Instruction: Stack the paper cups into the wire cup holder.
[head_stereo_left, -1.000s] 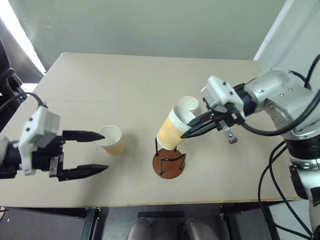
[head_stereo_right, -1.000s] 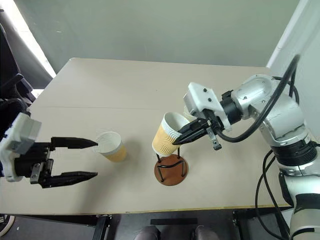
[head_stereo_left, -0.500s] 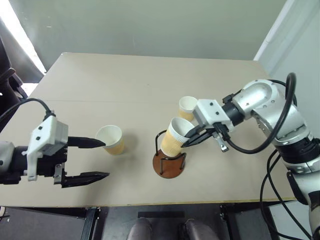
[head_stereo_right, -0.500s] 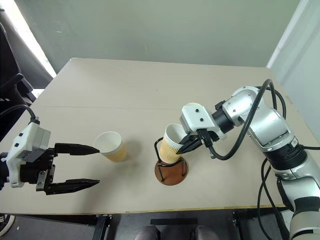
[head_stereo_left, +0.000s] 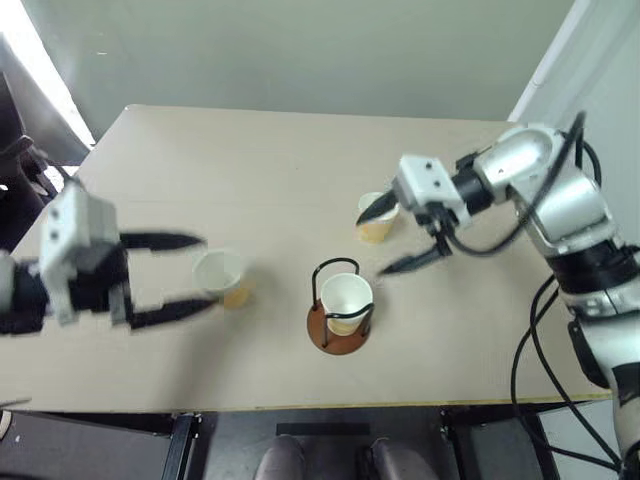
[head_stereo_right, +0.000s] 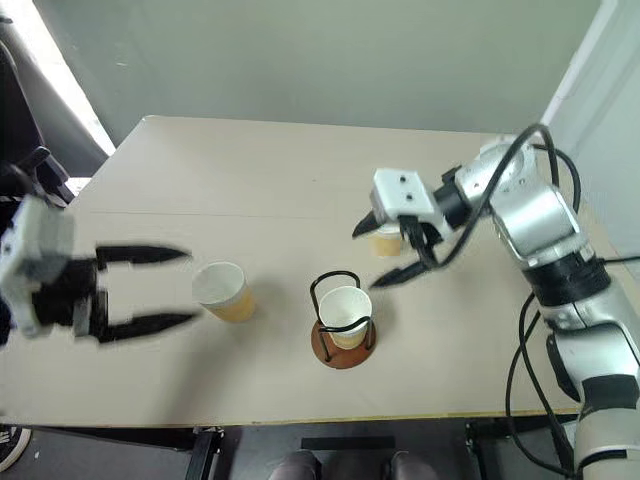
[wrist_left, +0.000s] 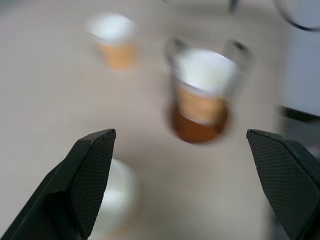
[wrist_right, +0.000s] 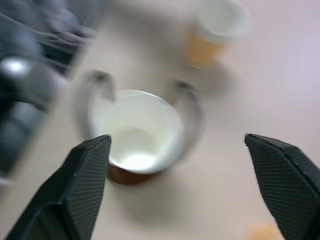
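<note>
Seen from the head camera: right gripper (head_stereo_right: 384, 251) raised above the beige table (head_stereo_right: 280, 180), black fingers spread wide and holding nothing, one finger crossing in front of the far paper cup (head_stereo_right: 387, 239), the other hanging in the air beyond the wire cup holder (head_stereo_right: 341, 322). Standing upright inside that holder, between its black wire loops on the reddish-brown base: one paper cup (head_stereo_right: 346, 311), touched by neither gripper. Off to the left, left gripper (head_stereo_right: 166, 288), fingers also parted wide, pointed at a third paper cup (head_stereo_right: 223, 291) resting on the table just past the fingertips; contact with it not clear. Seen from the left wrist: two black fingers (wrist_left: 87, 172) far apart with nothing between them, the nearest cup low beside one finger, the holder with its cup further on, another cup beyond. Seen from the right wrist: fingers (wrist_right: 87, 180) equally wide apart and empty, looking down into the white interior of the cup seated in the holder, a further cup standing on the table beyond it.
</note>
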